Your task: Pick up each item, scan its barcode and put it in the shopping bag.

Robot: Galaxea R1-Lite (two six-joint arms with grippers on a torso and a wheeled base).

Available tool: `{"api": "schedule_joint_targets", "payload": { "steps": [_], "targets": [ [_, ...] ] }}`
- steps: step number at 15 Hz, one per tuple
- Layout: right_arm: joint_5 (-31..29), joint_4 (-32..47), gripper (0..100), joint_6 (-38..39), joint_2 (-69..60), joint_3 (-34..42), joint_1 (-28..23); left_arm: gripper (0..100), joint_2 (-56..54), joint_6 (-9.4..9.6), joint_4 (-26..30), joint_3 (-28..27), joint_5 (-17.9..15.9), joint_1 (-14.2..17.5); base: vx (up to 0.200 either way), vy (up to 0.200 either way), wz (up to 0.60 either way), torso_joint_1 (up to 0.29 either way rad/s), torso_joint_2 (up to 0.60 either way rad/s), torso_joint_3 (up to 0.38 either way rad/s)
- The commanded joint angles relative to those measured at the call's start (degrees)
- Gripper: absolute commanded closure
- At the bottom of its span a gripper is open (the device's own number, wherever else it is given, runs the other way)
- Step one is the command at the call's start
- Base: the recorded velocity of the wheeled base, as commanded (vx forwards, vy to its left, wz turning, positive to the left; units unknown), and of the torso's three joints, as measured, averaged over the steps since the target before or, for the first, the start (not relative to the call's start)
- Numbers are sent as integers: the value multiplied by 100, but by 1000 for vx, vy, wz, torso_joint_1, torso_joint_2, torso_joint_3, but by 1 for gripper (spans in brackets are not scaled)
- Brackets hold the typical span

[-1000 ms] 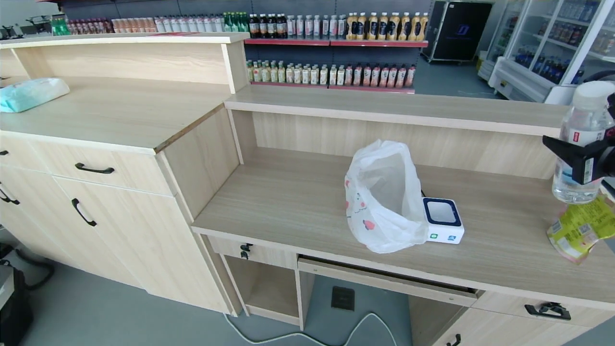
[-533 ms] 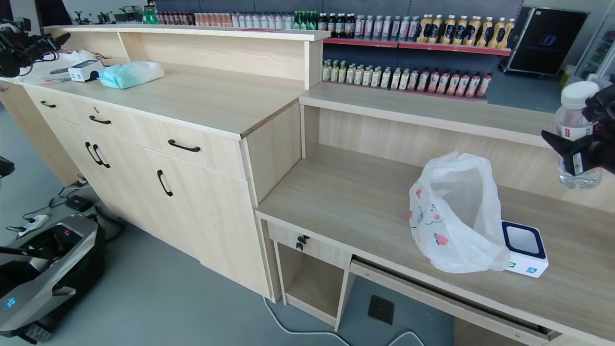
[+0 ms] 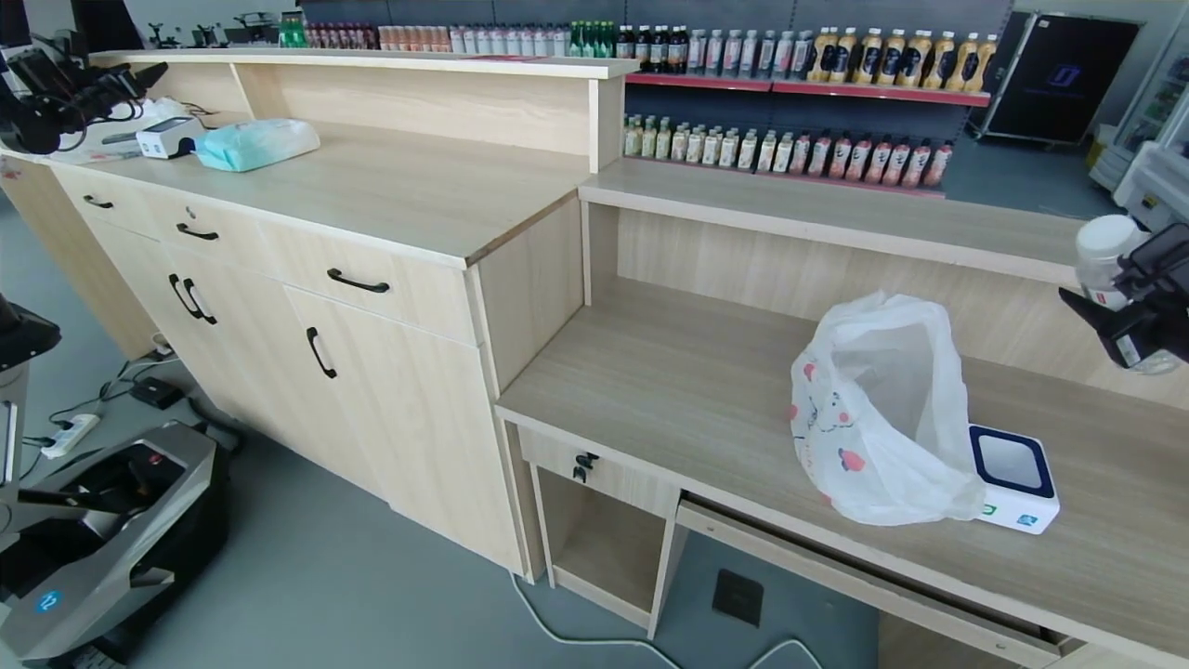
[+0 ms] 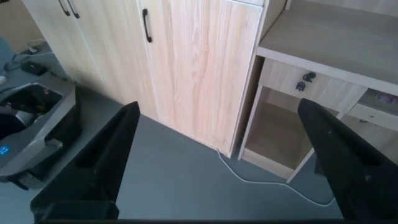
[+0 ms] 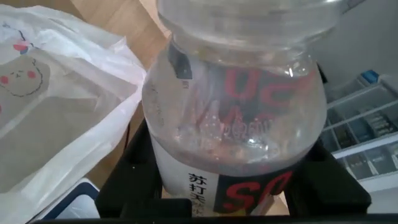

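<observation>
On the counter [image 3: 669,390], a broad bare stretch runs from the tall cabinet's side panel [image 3: 534,279] on the left to the shopping bag [image 3: 878,409], whose mouth is open upward. The scanner [image 3: 1017,483] touches the bag's right side, and a ledge-topped back wall [image 3: 790,269] closes the far side. The right pincer [image 3: 1138,321], clasping a bottle [image 3: 1104,246], hangs above the right end.

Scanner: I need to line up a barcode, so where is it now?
In the head view the scanner sits on the low counter, on the robot's right, against the right side of the shopping bag, near the front edge.
</observation>
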Motion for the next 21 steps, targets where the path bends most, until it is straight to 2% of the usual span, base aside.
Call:
{"api": "schedule_joint_targets", "payload": {
  "steps": [1,3,7,9,15,19,21],
  "targets": [
    [289,-19,100,-49,369,-14,-252,0,2,-2,0,0,2,4,0,0,0,0,0,0],
    [755,-19,100,-66,633,-145,-428,0,2,-2,0,0,2,4,0,0,0,0,0,0],
    [948,-151,100,-75,1064,-365,-489,0,2,-2,0,0,2,4,0,0,0,0,0,0],
    [1343,-336,100,-110,1275,-383,-489,0,2,-2,0,0,2,4,0,0,0,0,0,0],
    [2662,-301,100,-1235,1785,-681,-568,0,2,-2,0,0,2,4,0,0,0,0,0,0],
    [2873,-186,100,-1305,1890,-638,-612,0,2,-2,0,0,2,4,0,0,0,0,0,0],
    [2890,253,100,-1367,1881,-646,-770,0,2,-2,0,0,2,4,0,0,0,0,0,0]
  ]
}}
